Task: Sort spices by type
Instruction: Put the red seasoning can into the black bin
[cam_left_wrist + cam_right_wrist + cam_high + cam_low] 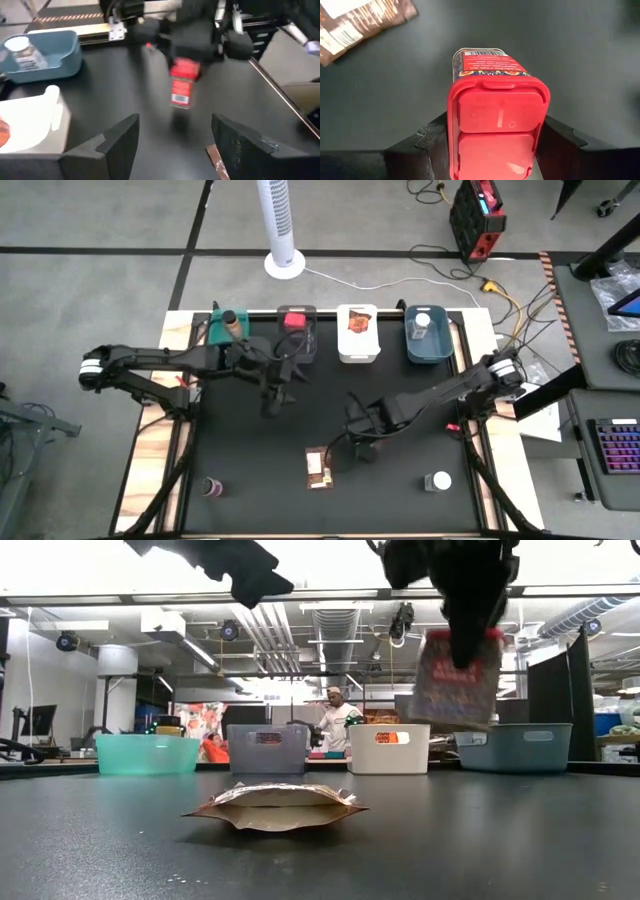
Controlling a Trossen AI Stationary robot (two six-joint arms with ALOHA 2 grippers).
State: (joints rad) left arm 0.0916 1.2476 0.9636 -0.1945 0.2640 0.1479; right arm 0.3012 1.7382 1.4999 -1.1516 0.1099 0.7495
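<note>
Red tub clamped in right tool.

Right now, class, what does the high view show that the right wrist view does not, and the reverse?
Only the high view shows the four bins, such as the teal rectangular bin, and the waiting left gripper. Only the right wrist view shows the red square tub's lid close up. Both show the flat brown packet lying on the black table.

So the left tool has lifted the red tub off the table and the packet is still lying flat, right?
Not quite: the right tool holds the red tub, as the right wrist view shows; the left tool is open and empty. The packet does lie flat.
</note>
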